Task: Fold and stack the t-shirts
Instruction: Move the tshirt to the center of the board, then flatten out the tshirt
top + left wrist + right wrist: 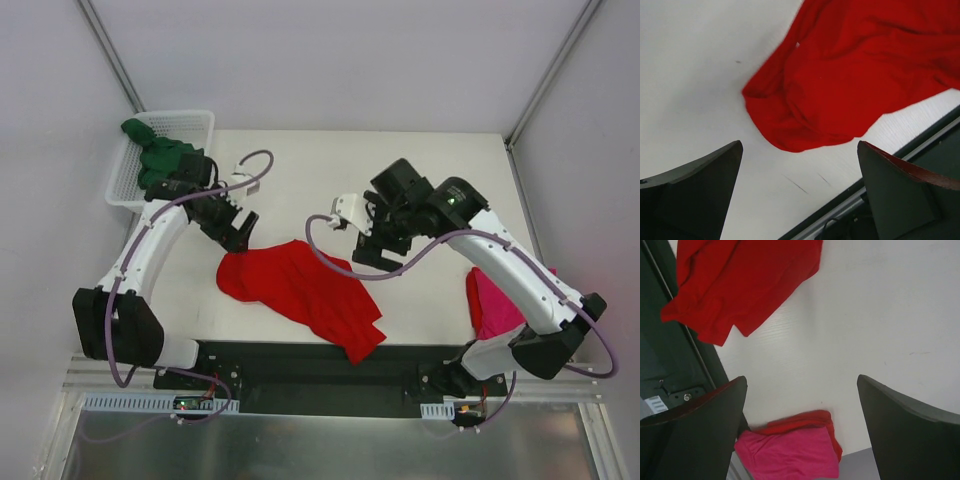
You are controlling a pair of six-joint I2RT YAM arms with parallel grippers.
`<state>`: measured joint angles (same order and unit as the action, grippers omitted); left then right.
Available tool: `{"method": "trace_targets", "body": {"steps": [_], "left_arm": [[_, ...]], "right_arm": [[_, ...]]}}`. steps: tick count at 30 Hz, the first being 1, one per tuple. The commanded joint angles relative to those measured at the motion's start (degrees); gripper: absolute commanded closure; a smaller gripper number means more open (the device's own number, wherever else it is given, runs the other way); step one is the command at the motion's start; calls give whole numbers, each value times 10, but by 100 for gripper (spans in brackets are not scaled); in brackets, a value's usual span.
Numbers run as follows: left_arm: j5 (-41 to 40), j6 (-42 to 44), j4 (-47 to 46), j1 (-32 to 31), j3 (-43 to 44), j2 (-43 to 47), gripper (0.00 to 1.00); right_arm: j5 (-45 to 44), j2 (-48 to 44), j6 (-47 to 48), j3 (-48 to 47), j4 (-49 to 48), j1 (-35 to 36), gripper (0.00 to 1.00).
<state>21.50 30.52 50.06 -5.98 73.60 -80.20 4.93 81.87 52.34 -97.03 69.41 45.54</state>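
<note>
The left hand point(240, 233) and right hand point(374, 252) are hovering parted and empty beside the crumpled bright red cloth t-shirt point(300, 290), which is lying bunched at the near edge of the white desk point(420, 160), so a sideways tug is risking sliding it off.

White worktop point(330, 170), faint grain, a few scuff marks. Pale grey walls point(300, 60) on three sides, metal struts point(110, 55) at the rear corners. Black mounting plate point(320, 365) along the near edge, brushed metal sheet point(330, 445) below. Even, diffuse light.
</note>
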Motion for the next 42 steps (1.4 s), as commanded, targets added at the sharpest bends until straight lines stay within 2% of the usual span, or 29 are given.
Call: {"method": "trace_targets", "body": {"steps": [1,5,11,14,19,20,29,37,42], "left_arm": [[-61,8,-31,-50,-80,58,1],[-107,16,-58,-67,-157,87,1],[-167,6,-82,-67,-207,89,1],[-178,3,-102,-67,-225,88,0],[-170,-2,-123,-67,-220,63,1],[-171,-3,-128,-66,-218,56,1],[-163,0,-189,-59,-205,16,1],[-161,17,-207,-55,-210,-6,1],[-148,16,-220,-54,-212,-25,1]], "right_arm": [[-21,-21,10,90,39,26,3],[-6,-50,-15,163,40,37,3],[63,-93,-61,258,-1,44,2],[77,-96,-72,301,-29,82,1],[75,-85,-72,357,-90,142,2],[67,-85,-74,366,-138,147,3],[-1,-26,-167,455,-354,192,3],[19,-8,-198,462,-373,214,1],[10,-7,-199,480,-384,223,12]]}}
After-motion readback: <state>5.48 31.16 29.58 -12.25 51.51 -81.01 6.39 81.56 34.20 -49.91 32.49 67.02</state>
